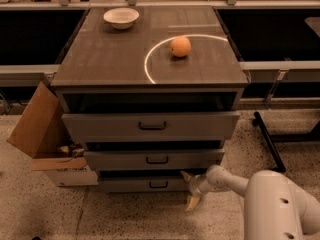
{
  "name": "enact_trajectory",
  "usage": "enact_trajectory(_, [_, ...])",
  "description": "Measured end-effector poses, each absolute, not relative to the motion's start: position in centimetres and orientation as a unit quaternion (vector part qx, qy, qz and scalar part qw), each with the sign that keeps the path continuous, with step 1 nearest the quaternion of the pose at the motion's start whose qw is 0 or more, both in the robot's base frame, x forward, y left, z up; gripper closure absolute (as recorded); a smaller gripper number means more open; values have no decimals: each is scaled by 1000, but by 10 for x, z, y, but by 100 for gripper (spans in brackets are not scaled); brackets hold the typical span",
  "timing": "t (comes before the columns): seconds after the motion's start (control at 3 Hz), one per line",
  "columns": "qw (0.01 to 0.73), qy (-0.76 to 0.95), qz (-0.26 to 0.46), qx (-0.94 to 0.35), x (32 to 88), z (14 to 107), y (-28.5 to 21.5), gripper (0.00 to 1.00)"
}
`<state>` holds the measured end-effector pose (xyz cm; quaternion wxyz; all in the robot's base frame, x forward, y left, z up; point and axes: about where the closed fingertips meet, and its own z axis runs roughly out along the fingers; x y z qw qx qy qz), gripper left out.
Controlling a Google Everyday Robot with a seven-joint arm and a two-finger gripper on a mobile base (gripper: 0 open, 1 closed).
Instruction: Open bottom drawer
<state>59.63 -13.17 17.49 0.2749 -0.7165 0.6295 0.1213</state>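
Reaching in from the lower right of a grey cabinet [150, 69], a white robot arm [272, 196] ends in the gripper [186, 190], low at the cabinet's front near the floor. Its two tan fingers [193, 202] are spread wide apart, one angled up toward the cabinet and one pointing down at the floor, and nothing is held between them.

At the foot of the cabinet sits the bottom drawer [125, 185], the slimmest of three grey fronts. The gripper sits at the right end of this front, its upper finger at or just beside the drawer's top edge; I cannot tell if they touch. A small dark loop handle [158, 184] at the drawer's centre lies to the gripper's left, apart from it.

Above it are the middle drawer [120, 160] and the tall top drawer [110, 126]. On the cabinet top rest a white bowl [121, 18] and an orange [180, 46]. A cardboard box [40, 129] leans at the cabinet's left side.
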Motion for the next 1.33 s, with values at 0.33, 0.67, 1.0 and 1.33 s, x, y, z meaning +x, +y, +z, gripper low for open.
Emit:
enact_trajectory(0.33, [270, 627, 125, -720, 608, 161, -125, 0])
enact_trajectory(0.67, [267, 625, 140, -720, 608, 148, -122, 18])
enact_trajectory(1.0, [267, 625, 140, -720, 608, 154, -122, 42])
enact_trajectory(1.33, [267, 625, 140, -720, 608, 162, -122, 64])
